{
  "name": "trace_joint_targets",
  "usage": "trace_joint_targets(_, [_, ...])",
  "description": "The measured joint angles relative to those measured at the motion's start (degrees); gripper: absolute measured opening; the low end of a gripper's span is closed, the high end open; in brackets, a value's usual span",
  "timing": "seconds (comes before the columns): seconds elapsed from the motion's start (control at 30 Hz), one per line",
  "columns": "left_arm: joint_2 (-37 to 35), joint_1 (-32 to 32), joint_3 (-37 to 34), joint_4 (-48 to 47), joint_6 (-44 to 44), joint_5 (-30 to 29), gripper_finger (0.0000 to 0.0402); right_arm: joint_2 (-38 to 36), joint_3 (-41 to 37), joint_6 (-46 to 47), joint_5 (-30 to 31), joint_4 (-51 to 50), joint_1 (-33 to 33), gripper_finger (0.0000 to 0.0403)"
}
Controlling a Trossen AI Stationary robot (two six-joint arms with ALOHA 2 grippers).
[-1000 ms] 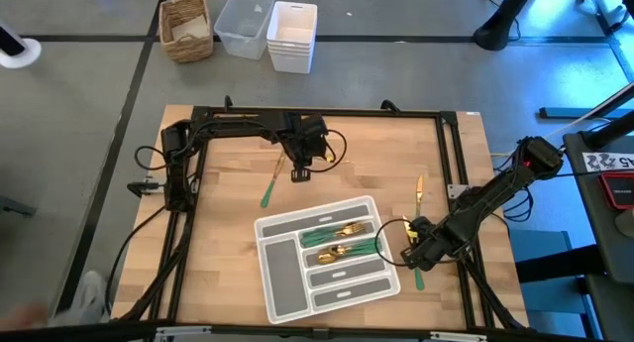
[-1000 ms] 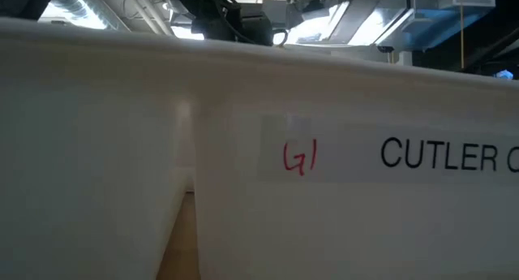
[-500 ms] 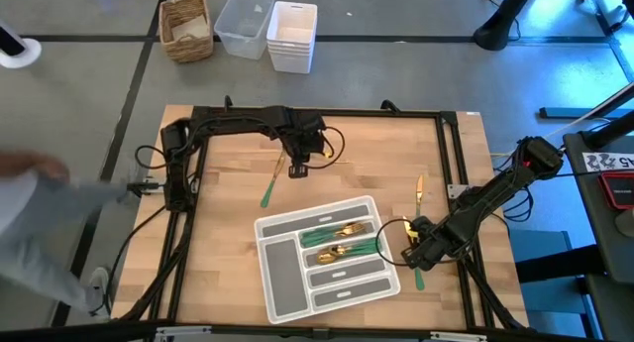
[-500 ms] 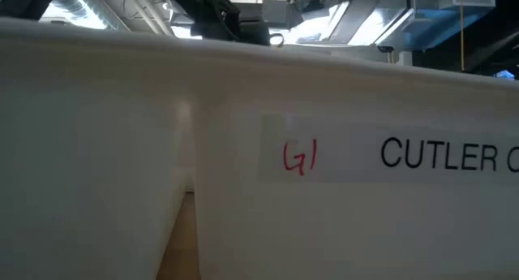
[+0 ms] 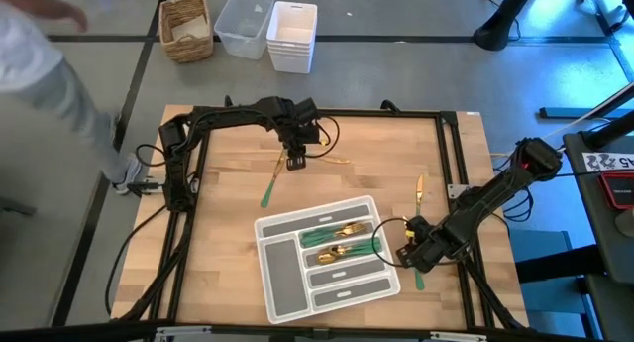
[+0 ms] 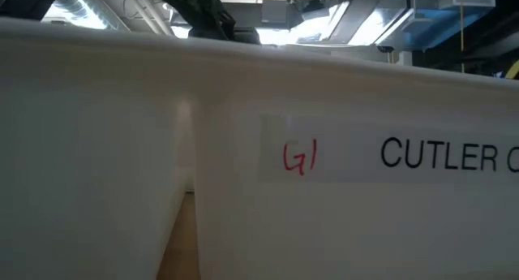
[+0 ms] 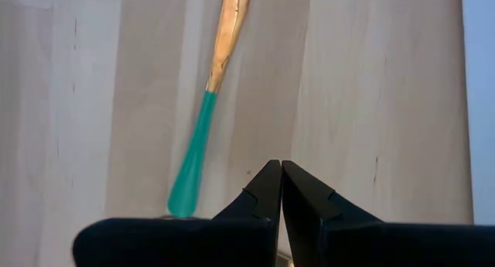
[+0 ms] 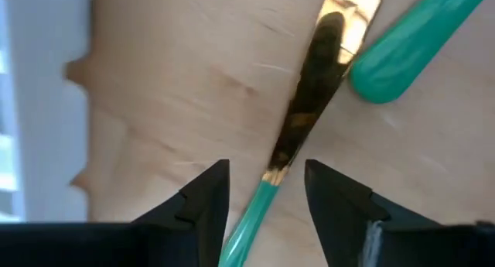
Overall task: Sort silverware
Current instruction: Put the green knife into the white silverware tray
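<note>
- Lying flat on the wooden table (image 5: 228,223), just off the tray's right edge: a knife (image 8: 313,104) with a gold blade and slim green handle, with the end of a second green handle (image 8: 414,46) beside its blade.
- Straddling that knife where blade meets handle: right gripper (image 8: 267,193), fingers spread apart, nothing pinched yet.
- Judging the step in hand as a pick of this knife; lowering straight down, centring the thin neck between both fingers, closing only once the tips are reaching the wood.
- Watching the neighbouring handle, likely to be dragged along or flicked if clipped.
- Expecting slippery, thin metal; gripping nearer the green part probably holding better.
- Sitting already in the grey tray (image 5: 282,283): a few forks and spoons (image 5: 342,238), filling two of its slots, heads gold, handles green.
- Resting loose further off: one piece (image 5: 419,191) beyond the right gripper, another (image 5: 269,183) near the table's far-left area.
- Hovering just above that far piece: left gripper (image 7: 281,191), fingers pressed together, empty.
- Passing outside the table's left corner: a person (image 5: 50,74).
</note>
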Motion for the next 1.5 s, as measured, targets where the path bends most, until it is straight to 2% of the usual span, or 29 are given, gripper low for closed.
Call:
trace_joint_targets(0.17, [0.0,-0.7,0.0,0.0,-0.2,0.0,0.0005,3.2,0.1,0.0,-0.2,0.6,0.0,0.017])
trace_joint_targets(0.4, [0.0,-1.1,0.0,0.0,-0.1,0.0,0.0005,4.0,0.2,0.0,-0.2,0.5,0.0,0.0165])
trace_joint_targets(0.73, [0.0,-2.2,0.0,0.0,-1.1,0.0,0.0005,4.1,0.0,0.0,0.3,-0.3,0.0,0.0073])
trace_joint_targets(1.13, [0.0,-6.8,0.0,0.1,-0.7,0.0,0.0005,4.1,0.2,-0.1,0.4,-1.3,0.0,0.0008])
trace_joint_targets(1.5, [0.0,-8.4,0.0,0.1,-1.0,0.0,0.0005,4.3,1.0,-0.8,0.4,-1.2,0.0,0.0002])
